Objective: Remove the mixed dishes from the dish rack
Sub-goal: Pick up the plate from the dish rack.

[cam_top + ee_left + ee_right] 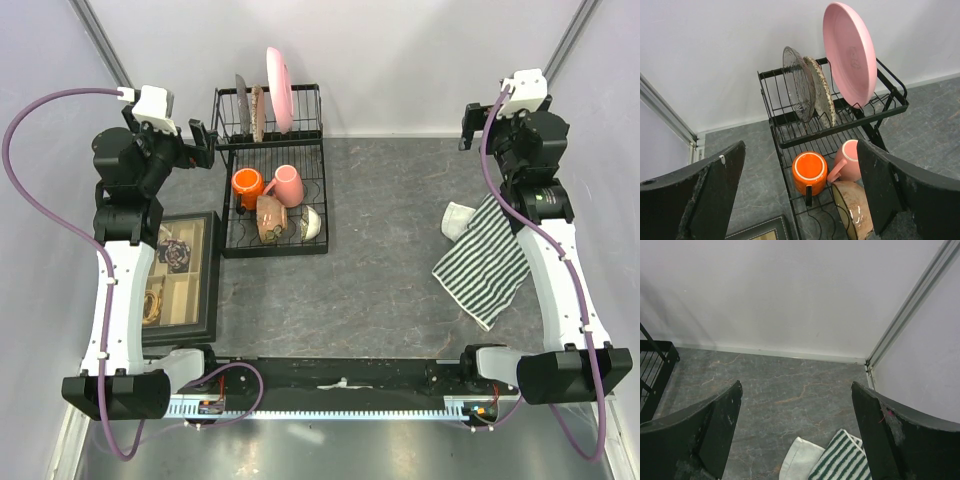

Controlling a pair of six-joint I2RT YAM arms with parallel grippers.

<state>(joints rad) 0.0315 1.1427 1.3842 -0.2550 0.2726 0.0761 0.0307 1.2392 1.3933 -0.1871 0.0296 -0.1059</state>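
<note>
Grey marbled tabletop is seen, closed in by white walls. Left gripper [204, 140] is held with jaws spread wide and nothing between them, just left of the raised back of the dish rack [276, 252]. Right gripper [796, 386] is spread wide too and empty, raised at the far right, well apart from the rack. In the rack's back basket a pink dish [279, 88] is stood on edge, with a speckled plate [822, 92] and a clear glass plate [797, 82] upright to its left. On the flat base an orange mug [247, 186] and a pink mug [288, 184] are set side by side. A tan-brown bowl [270, 218] and a small white bowl [312, 222] are placed nearer the arms. A striped cloth [485, 262] is laid by the right arm. A box of trinkets [180, 275] is set by the left arm.
</note>
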